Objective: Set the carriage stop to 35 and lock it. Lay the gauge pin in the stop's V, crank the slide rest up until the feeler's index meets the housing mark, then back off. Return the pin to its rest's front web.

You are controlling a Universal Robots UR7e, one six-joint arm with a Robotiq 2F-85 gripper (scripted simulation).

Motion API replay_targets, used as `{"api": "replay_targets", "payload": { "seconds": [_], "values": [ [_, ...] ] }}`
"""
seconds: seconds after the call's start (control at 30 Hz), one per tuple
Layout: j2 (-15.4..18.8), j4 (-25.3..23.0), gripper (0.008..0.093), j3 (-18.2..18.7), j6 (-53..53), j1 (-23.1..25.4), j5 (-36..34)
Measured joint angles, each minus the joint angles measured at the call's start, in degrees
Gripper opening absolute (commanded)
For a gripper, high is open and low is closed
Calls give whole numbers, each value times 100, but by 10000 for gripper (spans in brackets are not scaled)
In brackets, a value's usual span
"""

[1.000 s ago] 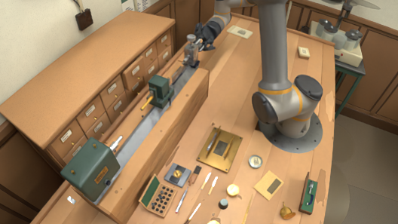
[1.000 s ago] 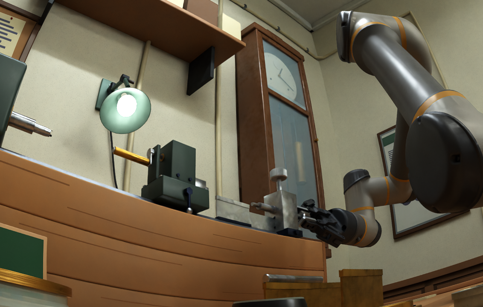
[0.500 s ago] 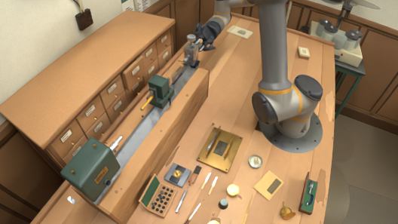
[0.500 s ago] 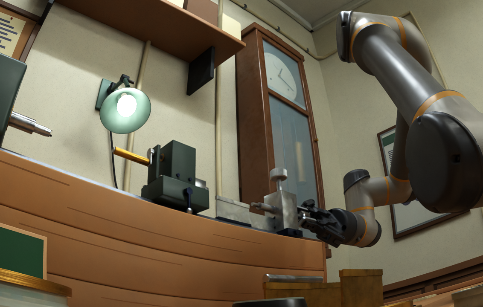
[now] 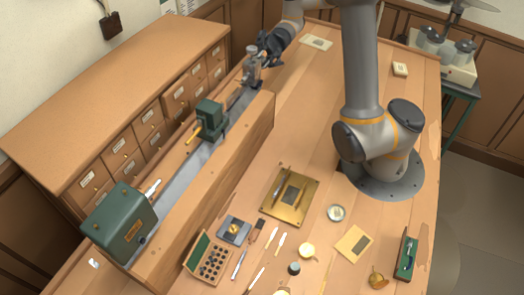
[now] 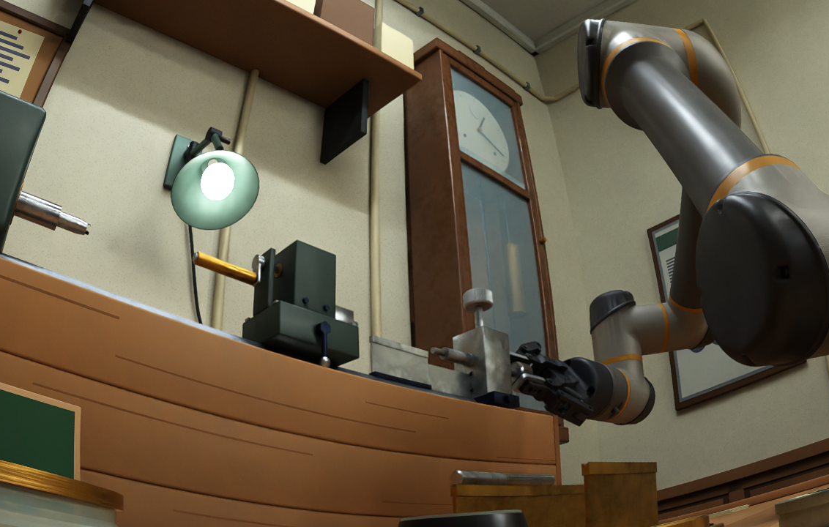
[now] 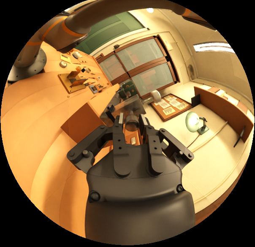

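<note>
The steel carriage stop block (image 6: 480, 368) stands at the far end of the lathe bed, past the green slide rest (image 6: 296, 308). A knurled knob (image 7: 131, 121) sticks out of the stop's end face, toward my gripper (image 7: 131, 118). The gripper is level with that knob, one finger on each side of it, and it is open and holds nothing. A round-headed screw (image 6: 477, 299) rises from the stop's top. The gauge pin (image 5: 279, 185) lies on its brass rest (image 5: 290, 196) on the bench, near the arm's base. The stop's scale is hidden from me.
Behind the lathe stand a drawer cabinet (image 5: 124, 131), a wall lamp (image 6: 213, 187) and a tall clock (image 6: 480, 196). The green headstock (image 5: 119, 221) closes the bed's near end. Small tools, a tray of holes (image 5: 209, 258) and brass weights lie on the bench's front.
</note>
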Motion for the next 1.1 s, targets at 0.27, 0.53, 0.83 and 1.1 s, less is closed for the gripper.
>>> {"api": "replay_targets", "payload": {
  "seconds": [0.27, 0.53, 0.83, 1.1],
  "values": [
    [104, 61, 369, -166, 0, -128, -129],
    [267, 159, 369, -427, 0, -310, -306],
    [316, 192, 369, -507, 0, -359, -358],
    [315, 192, 369, -508, -134, -359, -359]
  ]
}}
